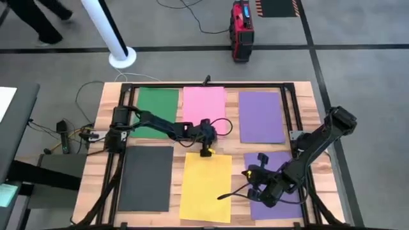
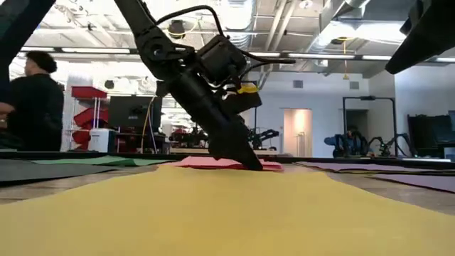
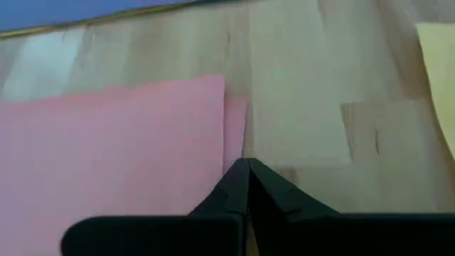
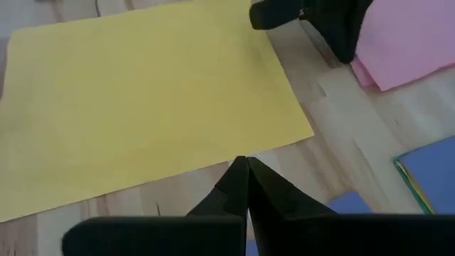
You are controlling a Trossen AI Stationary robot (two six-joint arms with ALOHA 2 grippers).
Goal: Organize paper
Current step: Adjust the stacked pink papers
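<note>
Paper, plain-coloured rectangular sheets of equal size, lying flat in two rows on the pale wooden surface.

Far row, left to right: green sheet; pink sheet, which the left wrist view shows as two pink layers, the upper one slightly offset from the one beneath; purple sheet, with a thin yellow-green edge showing under one corner in the right wrist view.

Near row, left to right: dark grey sheet; yellow sheet; second purple sheet, largely covered by the right arm.

All sheets lie apart from one another, with bare wood between them.

Left pincer: clenched, fingers pressed together, tip down at the surface in the gap between the near edge of the pink sheet and the far edge of the yellow sheet. Grasping nothing visible.

Right pincer: clenched, fingers together, over the bare wood just beyond the yellow sheet's right edge. Grasping nothing visible.

Also present: red case on the floor beyond the surface; white pole on a round base.
</note>
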